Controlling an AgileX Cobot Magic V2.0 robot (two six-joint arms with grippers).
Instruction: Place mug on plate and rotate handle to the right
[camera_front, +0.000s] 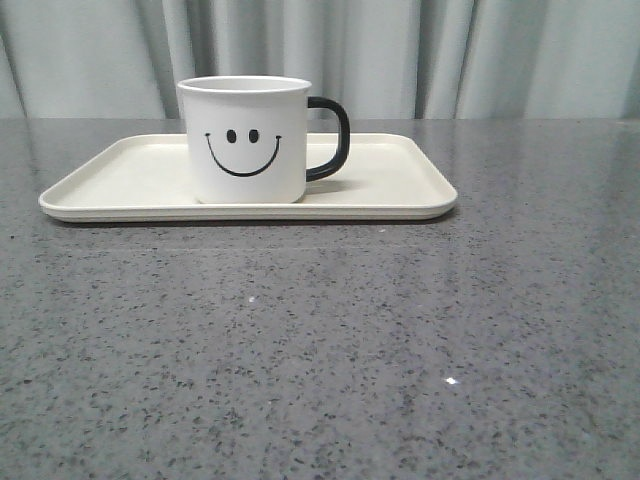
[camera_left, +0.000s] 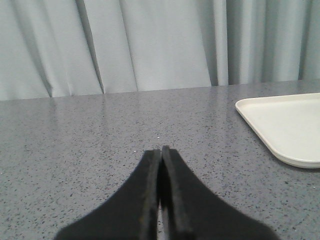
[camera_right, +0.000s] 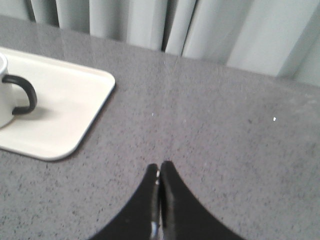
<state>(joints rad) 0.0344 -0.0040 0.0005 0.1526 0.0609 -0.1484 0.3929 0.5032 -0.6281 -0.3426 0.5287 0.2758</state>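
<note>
The speckled grey table (camera_front: 320, 380) filled the foreground of the front view, and neither arm appeared there. Farther back the plate (camera_front: 120, 180) lay flat on the table, with the mug (camera_front: 245, 140) standing upright on it, a little left of the plate's middle. The smiley face looked toward the camera and the handle (camera_front: 335, 138) pointed to the right.

Only the wrist views showed the grippers. The left gripper (camera_left: 161, 152) hung low over bare table, its black fingers pressed together with nothing between them; one corner of the plate was seen off to the side (the mug lay out of that picture). The right gripper (camera_right: 159, 167) was likewise closed and empty, its tips meeting above the table, apart from the plate's near corner. That view caught the handle and a sliver of the mug's white wall at its edge, but not the face. Pale curtains (camera_front: 400, 50) hung behind the table in all three views.
</note>
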